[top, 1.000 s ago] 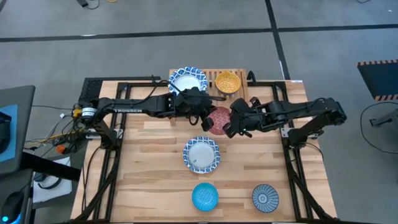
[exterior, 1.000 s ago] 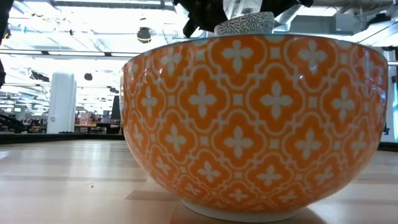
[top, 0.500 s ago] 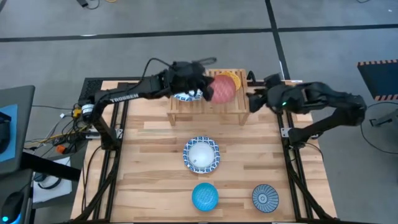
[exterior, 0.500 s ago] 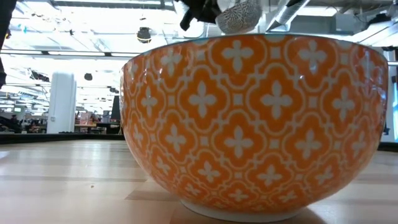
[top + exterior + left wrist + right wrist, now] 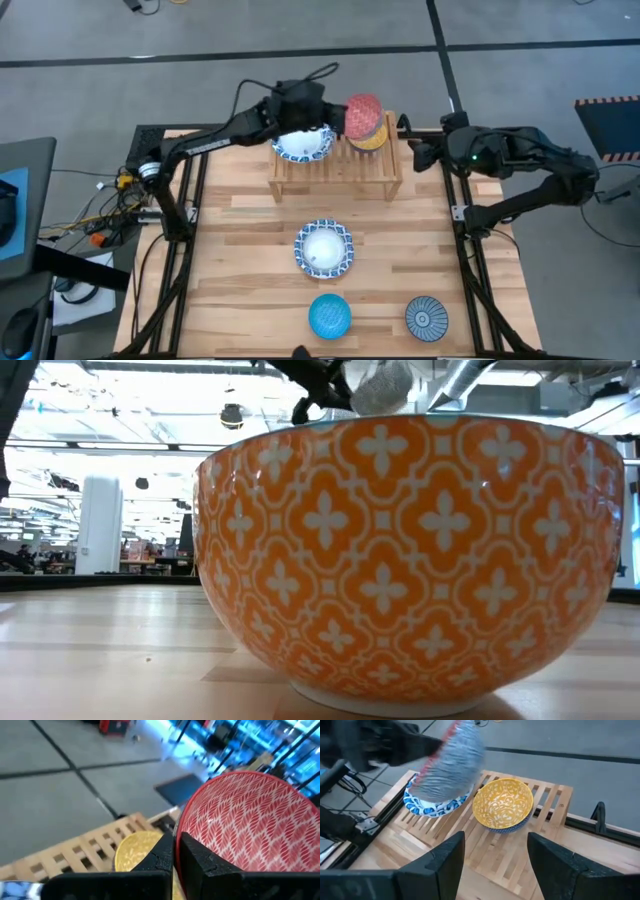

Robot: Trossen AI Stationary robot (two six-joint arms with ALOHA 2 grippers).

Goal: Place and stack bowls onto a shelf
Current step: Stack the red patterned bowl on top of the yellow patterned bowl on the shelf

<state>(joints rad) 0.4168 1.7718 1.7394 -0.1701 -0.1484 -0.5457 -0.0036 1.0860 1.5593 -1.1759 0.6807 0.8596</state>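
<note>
A red bowl [image 5: 363, 108] hangs over the shelf [image 5: 335, 172], above the yellow bowl [image 5: 372, 138] that stands on the slats. My left gripper [image 5: 336, 118] is shut on it. The red bowl's grey patterned outside [image 5: 452, 762] shows in the right wrist view. A white bowl with a blue rim [image 5: 303, 146] stands on the shelf's left half. My right gripper [image 5: 412, 156] stands open and holds nothing, off the shelf's right end. The left wrist view shows the yellow bowl [image 5: 137, 849] below the fingers. My left gripper pinches the red bowl's rim [image 5: 176, 837], one finger [image 5: 197, 857] inside the bowl and one [image 5: 161, 857] outside. The fingers come from the table's left. The bowl is lifted clear and tilted, its opening turned toward the left arm.
On the table in front of the shelf stand a white bowl with a blue rim [image 5: 323, 248], a bright blue bowl [image 5: 330, 315] and a dark-blue patterned bowl [image 5: 427, 318]. An orange patterned bowl [image 5: 410, 550] fills the low view, close to that camera.
My left gripper has lifted the red bowl higher from in the air in front of the shelf, carried it toward the far edge and tipped it over the yellow bowl. My right gripper has drawn away from the red bowl toward the table's far right.
</note>
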